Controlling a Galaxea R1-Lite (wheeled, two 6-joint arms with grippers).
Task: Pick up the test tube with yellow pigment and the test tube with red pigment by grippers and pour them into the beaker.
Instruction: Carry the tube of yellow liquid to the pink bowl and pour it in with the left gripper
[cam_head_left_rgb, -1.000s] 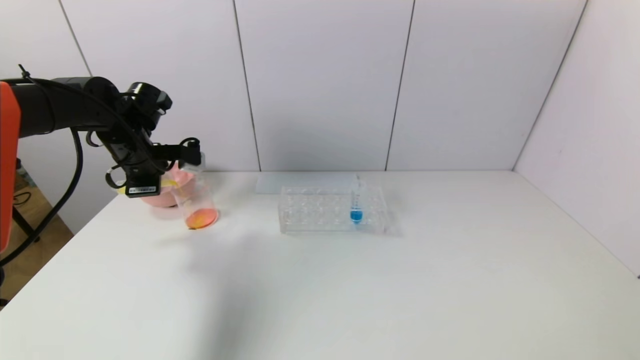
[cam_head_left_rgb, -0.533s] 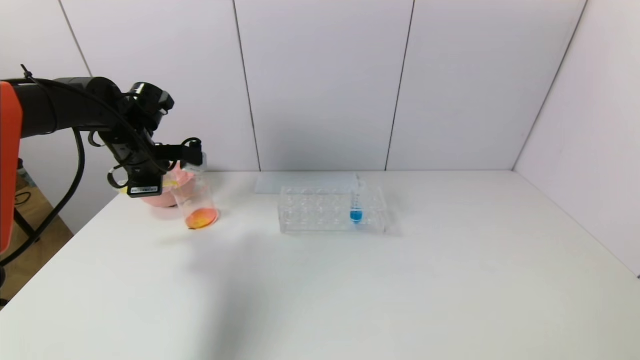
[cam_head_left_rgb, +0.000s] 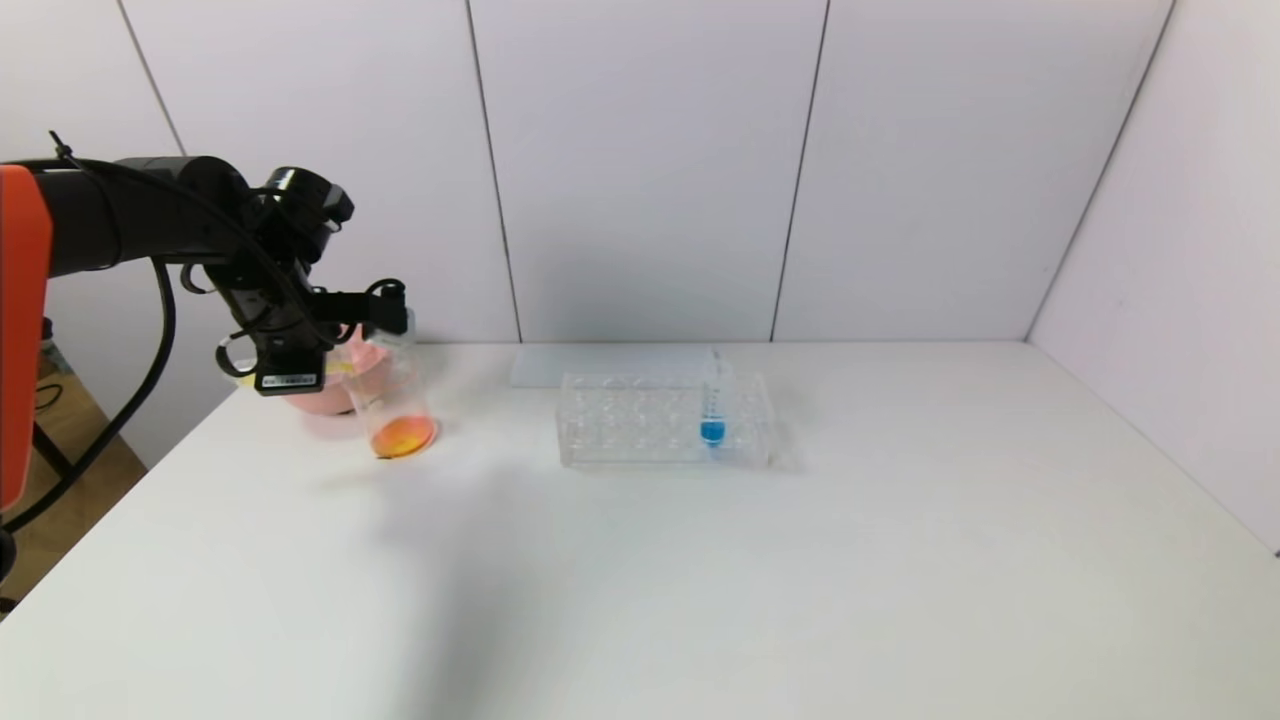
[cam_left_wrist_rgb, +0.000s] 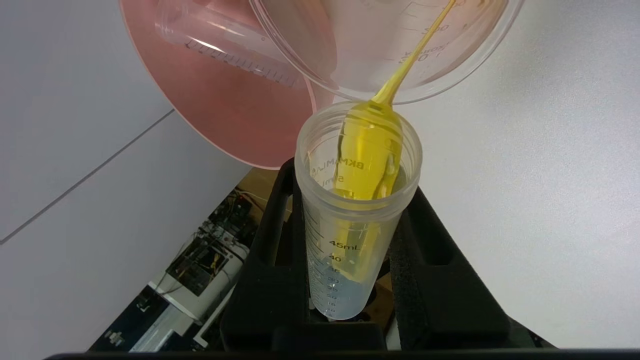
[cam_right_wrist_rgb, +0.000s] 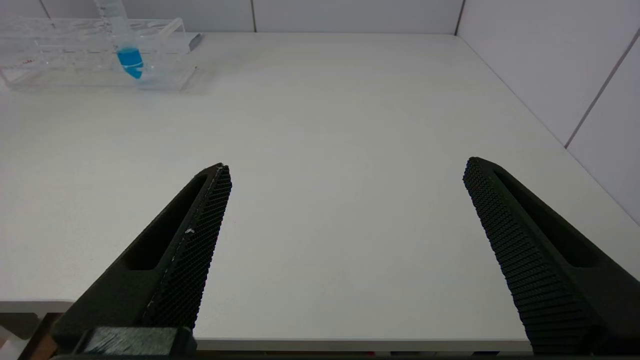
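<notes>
My left gripper (cam_head_left_rgb: 386, 303) (cam_left_wrist_rgb: 350, 182) is shut on the test tube with yellow pigment (cam_left_wrist_rgb: 360, 150) (cam_head_left_rgb: 393, 330), which is tipped mouth-down over the beaker (cam_head_left_rgb: 392, 400) (cam_left_wrist_rgb: 450, 75). A thin yellow stream (cam_left_wrist_rgb: 410, 60) runs from the tube's mouth into the beaker. Orange liquid (cam_head_left_rgb: 403, 437) lies in the beaker's bottom. The test tube with red pigment lies emptied in the pink bowl. My right gripper (cam_right_wrist_rgb: 347, 165) hangs open and empty over the table's near edge, far from the beaker.
A pink bowl (cam_head_left_rgb: 325, 395) (cam_left_wrist_rgb: 220, 115) stands just behind the beaker with the empty clear tube (cam_left_wrist_rgb: 225, 45) lying in it. A clear tube rack (cam_head_left_rgb: 640, 420) (cam_right_wrist_rgb: 60, 55) at mid-table holds a blue-tipped tube (cam_head_left_rgb: 712, 410) (cam_right_wrist_rgb: 127, 52). White walls close the back and right.
My left wrist has stayed in place, keeping the yellow tube tipped over the beaker. Nothing else has moved either.
</notes>
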